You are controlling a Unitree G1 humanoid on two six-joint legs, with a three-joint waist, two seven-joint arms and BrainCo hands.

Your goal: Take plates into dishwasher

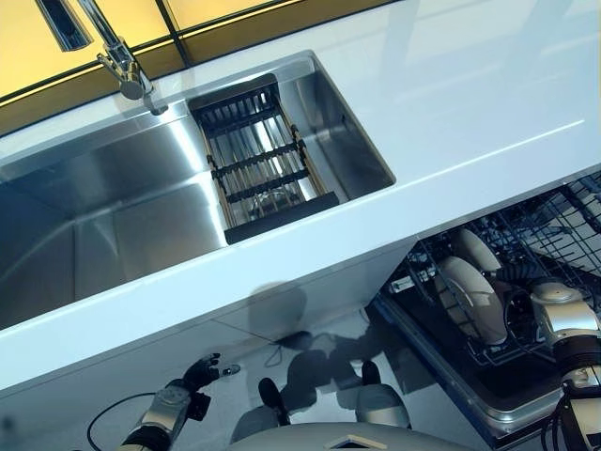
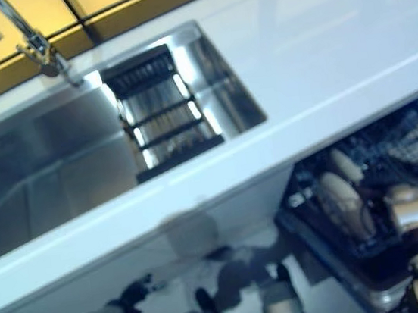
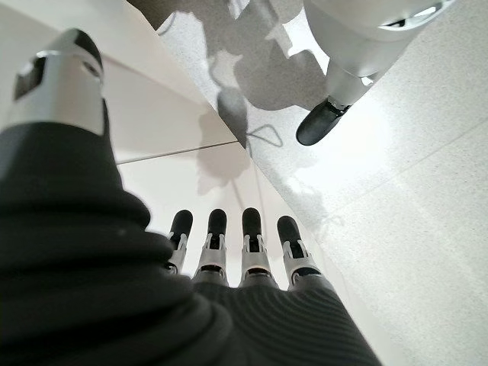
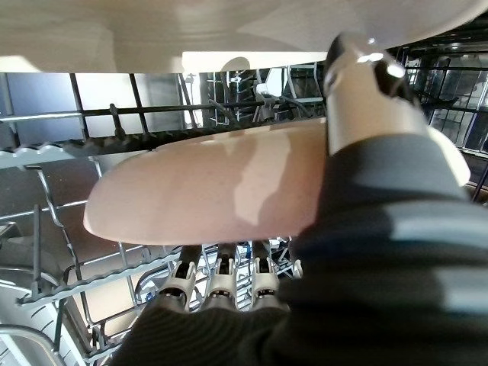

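Two plates (image 1: 472, 299) (image 1: 477, 250) in one dishwasher rack (image 1: 563, 225), one sink (image 1: 113, 225), one faucet (image 1: 117, 56).

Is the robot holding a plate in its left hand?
No, the left hand has straight fingers with nothing in them, hanging by the white cabinet; the plate is beside the right hand, down in the dishwasher rack.

A kitchen: steel sink (image 1: 113, 216), faucet (image 1: 117, 56), white counter (image 1: 470, 103), open dishwasher (image 1: 526, 282).

eyes: look down, share sink (image 1: 113, 197) (tilted) | left wrist: floor | right wrist: close, dishwasher rack (image 4: 76, 221)
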